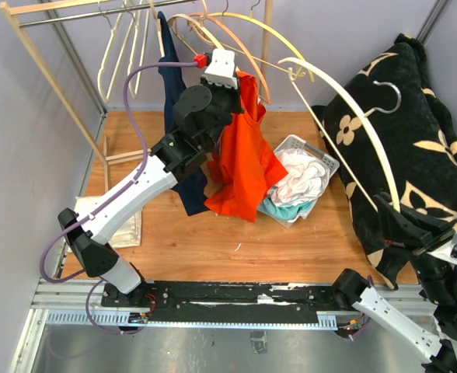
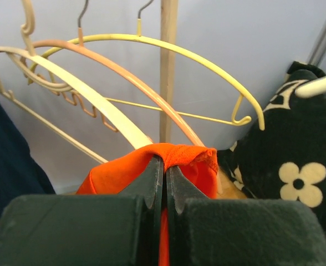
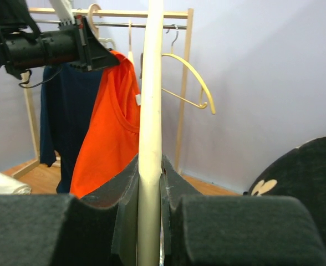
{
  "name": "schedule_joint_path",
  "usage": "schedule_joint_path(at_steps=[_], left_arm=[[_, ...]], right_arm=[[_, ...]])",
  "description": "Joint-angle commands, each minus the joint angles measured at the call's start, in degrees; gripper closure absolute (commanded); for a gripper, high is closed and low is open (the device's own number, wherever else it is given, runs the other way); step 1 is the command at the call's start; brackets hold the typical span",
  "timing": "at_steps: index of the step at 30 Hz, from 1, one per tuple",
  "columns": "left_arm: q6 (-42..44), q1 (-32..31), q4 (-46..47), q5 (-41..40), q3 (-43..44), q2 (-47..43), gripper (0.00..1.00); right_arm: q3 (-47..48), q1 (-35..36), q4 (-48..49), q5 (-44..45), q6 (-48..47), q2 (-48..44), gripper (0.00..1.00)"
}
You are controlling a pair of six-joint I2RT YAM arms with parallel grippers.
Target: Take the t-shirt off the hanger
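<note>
The orange t-shirt [image 1: 244, 159] hangs down from my left gripper [image 1: 241, 84], which is shut on a fold at its top edge [image 2: 179, 156], up near the rack. My right gripper [image 1: 393, 211] is shut on one arm of a cream hanger [image 1: 353, 105], which arches up and left from it. In the left wrist view the hanger's end [image 2: 318, 86] shows off to the right, apart from the shirt. In the right wrist view the hanger [image 3: 151, 83] stands upright between the fingers [image 3: 128, 188], with the shirt [image 3: 110, 127] behind it.
A wooden rack [image 1: 54, 74] holds several empty hangers [image 1: 228, 35] and a navy garment [image 1: 174, 101]. A white basket [image 1: 319, 162] of clothes sits right of the shirt. A black flowered bundle [image 1: 403, 132] fills the right side. Folded white cloth [image 1: 127, 229] lies at left.
</note>
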Motion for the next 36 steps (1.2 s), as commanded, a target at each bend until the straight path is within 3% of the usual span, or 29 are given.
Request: schedule_joint_path(at_steps=[1,11,16,24,36], left_arm=[[0.6,0.3,2.0,6.5,2.2,-1.1,1.00],[-3.5,0.2,4.7,31.3,11.9,-1.1,1.00],[-7.0,0.2,8.6,38.8,19.3,1.2,0.99],[-12.8,0.2,14.7,44.3,28.3,6.4,1.00],[-15.9,0.2,20.8,44.6,30.4,9.3,0.99]], right_arm=[[2.0,0.5,3.7,6.2,-1.4,-0.7,0.99],[2.7,0.5,5.7,29.9,0.0,4.1,0.99],[1.8,0.5,7.8,33.3,-1.0,5.1,0.99],[1.2,0.4,8.4,33.4,-0.9,6.6,0.99],[0.7,0.4,8.4,33.1,-1.6,6.4,0.99]])
